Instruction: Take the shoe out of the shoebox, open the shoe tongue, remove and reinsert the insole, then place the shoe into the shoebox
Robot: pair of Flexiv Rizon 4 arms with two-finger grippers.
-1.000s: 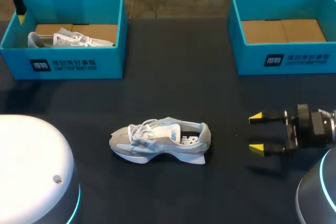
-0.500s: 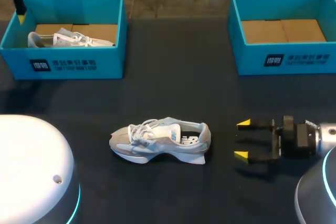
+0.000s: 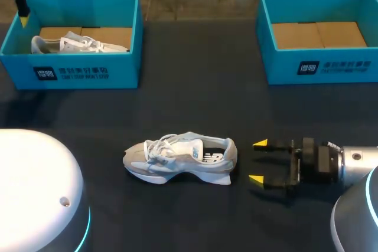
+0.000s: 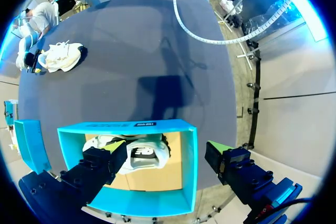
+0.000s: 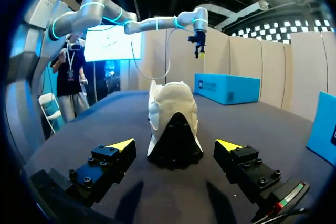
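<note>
Just ahead of my right fingers (image 3: pixel 258 144), spread wide and empty, the shoe (image 3: pixel 180 157) stands on the tabletop (image 3: pixel 195 87), heel (image 3: pixel 231 150) toward them, outside the shoebox (image 3: pixel 322 70); I judge tongue-opening comes next, calling for a steadying heel grip.

**Two of Nearly Everything, on One Table**

Shoes: two. A pale grey-and-white shoe (image 3: pixel 180 160) lies on the table (image 3: pixel 195 87), and a second shoe (image 3: pixel 80 43) sits in a box.

Boxes: two, both blue and open-topped. The left box (image 3: pixel 77 72) holds the second shoe, and the right box (image 3: pixel 322 66) has a brown cardboard floor.

Arms: two, the left arm (image 5: pixel 157 23) and the right arm (image 3: pixel 354 160).

Grippers: two, one per arm. The left gripper (image 4: pixel 167 148) is above the left box, and the right gripper (image 3: pixel 257 161) is just beside the heel of the shoe on the table.

Yellow fingertips (image 3: pixel 260 143): two on each gripper, four in all.

Table: one, dark-topped.
</note>
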